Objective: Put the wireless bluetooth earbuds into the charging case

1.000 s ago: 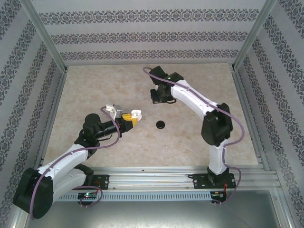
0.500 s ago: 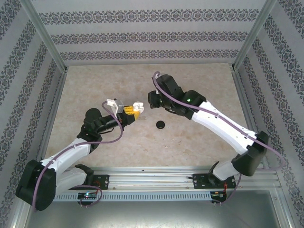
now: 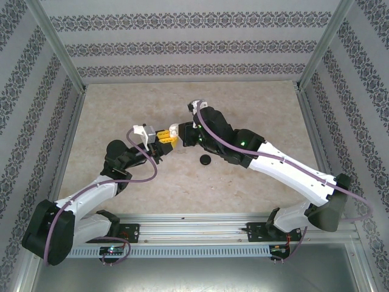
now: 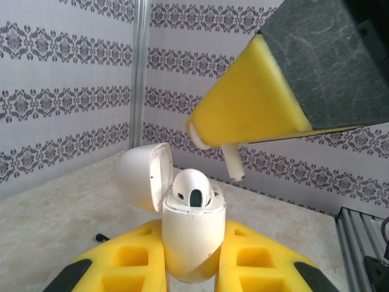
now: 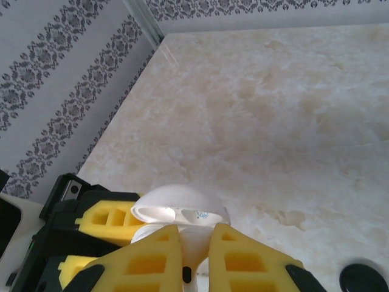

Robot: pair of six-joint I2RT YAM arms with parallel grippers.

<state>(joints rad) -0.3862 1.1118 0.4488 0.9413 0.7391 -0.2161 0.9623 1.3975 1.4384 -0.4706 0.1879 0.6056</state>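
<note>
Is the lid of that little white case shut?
No, the lid stands flipped open beside the white case, and a white earbud sits inside.

table: beige marbled top (image 3: 255, 103), flat and pale, running back to the far wall
walls: white paper with grey bands of ornament (image 3: 182, 42), at the back and on both sides
corner posts: two bare metal bars, one at the back left (image 3: 59, 48) and one at the back right (image 3: 325, 48), each leaning outward toward the top
near rail: silver grooved bar (image 3: 194, 230) along the table's front edge
slotted strip: grey comb-like channel (image 3: 194, 250) just in front of the rail
front sheet: dull grey metal plate (image 3: 200, 277) at the very bottom
</note>
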